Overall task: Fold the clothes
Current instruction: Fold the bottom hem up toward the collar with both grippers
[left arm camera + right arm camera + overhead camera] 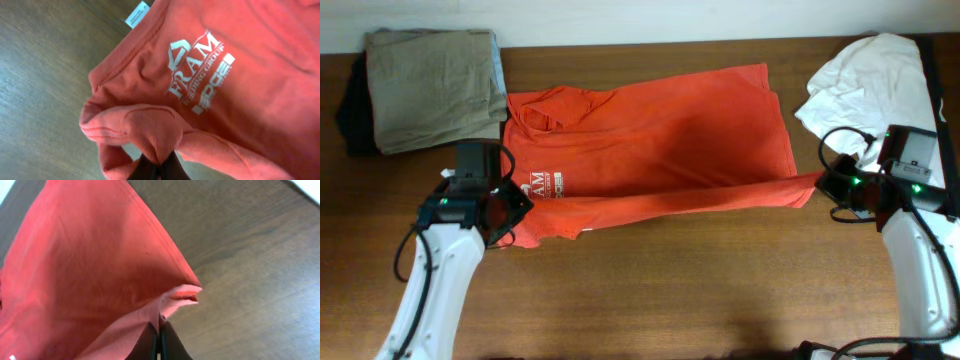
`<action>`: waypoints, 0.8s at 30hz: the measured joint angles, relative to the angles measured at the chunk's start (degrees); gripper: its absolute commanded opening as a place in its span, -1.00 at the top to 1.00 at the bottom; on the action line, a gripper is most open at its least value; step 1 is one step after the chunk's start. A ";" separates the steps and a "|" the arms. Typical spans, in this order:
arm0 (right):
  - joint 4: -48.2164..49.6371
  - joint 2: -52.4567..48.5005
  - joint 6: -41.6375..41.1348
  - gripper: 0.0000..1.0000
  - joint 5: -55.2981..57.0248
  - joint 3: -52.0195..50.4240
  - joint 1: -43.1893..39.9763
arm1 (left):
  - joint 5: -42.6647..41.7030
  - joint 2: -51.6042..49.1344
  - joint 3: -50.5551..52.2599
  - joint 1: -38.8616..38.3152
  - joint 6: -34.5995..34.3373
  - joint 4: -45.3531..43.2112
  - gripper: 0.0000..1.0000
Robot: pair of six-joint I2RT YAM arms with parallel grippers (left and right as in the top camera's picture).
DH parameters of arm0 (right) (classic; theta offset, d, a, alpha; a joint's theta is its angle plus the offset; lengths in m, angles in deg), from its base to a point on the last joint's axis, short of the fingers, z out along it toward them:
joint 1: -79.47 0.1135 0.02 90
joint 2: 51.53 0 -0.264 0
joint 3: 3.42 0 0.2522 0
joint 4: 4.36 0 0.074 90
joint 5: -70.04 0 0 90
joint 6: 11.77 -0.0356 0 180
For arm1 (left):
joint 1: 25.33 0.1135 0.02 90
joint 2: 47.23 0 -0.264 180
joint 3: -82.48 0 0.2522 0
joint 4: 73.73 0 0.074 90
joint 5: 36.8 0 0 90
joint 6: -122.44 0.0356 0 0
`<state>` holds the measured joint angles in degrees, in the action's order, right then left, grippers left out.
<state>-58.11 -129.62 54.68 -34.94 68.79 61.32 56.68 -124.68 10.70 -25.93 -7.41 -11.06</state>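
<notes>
Nearest the lens in both wrist views: dark fingertips pressed together on a pinch of red-orange cloth. Hold of left gripper [158, 171]: clamped on a bunched fold with a stitched hem, seemingly a sleeve, just below the white lettering [197, 67]. Hold of right gripper [159, 341]: clamped on a hem corner, cloth rising from it in a taut sheet.

T-shirt [650, 150] spread across the middle of the bench [670, 300], long axis parallel to the front and back edges, collar toward the left edge, hem toward the right edge. Neck tag [137, 14] on bare wood just beyond the collar.

Near long side of the garment gathered into a narrow band stretched between the two grippers, left gripper at its left end, right gripper at its right end, neither arm nearer the middle. Rest of the shirt flat, lying from the band toward the back edge.

Judged next: both ends carried together toward the back edge, across the long axis, kept level to avoid a skewed crease.

Khaki folded garments [435, 85] at the back left corner, close to the collar; white cloth [870, 80] at the back right corner.
</notes>
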 measured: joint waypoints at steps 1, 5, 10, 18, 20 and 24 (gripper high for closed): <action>3.26 -1.40 -0.26 0.92 0.09 0.02 2.54 | 0.02 -2.32 0.02 0.00 0.00 -2.47 0.98; 8.39 -6.62 -2.86 0.93 6.97 0.04 9.90 | 1.64 -10.51 -0.04 -0.02 0.00 -15.30 0.94; 16.24 -13.66 -3.67 0.92 14.84 0.17 11.08 | 6.73 -11.91 -0.07 -0.02 0.00 -24.37 0.92; 20.74 -14.99 -4.37 0.93 18.03 0.17 11.08 | 8.00 -19.89 -0.07 -0.02 0.00 -32.87 0.87; 21.44 -15.02 -4.76 0.92 18.03 0.17 11.15 | 8.00 -20.83 -0.07 -0.02 0.00 -34.01 0.82; 24.96 -19.30 -4.94 0.62 18.23 0.22 12.87 | 8.35 -22.51 -0.07 0.00 0.00 -34.86 0.74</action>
<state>-33.15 -148.92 49.74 -16.71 69.01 74.19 65.03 -147.20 10.63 -25.93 -7.41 -45.93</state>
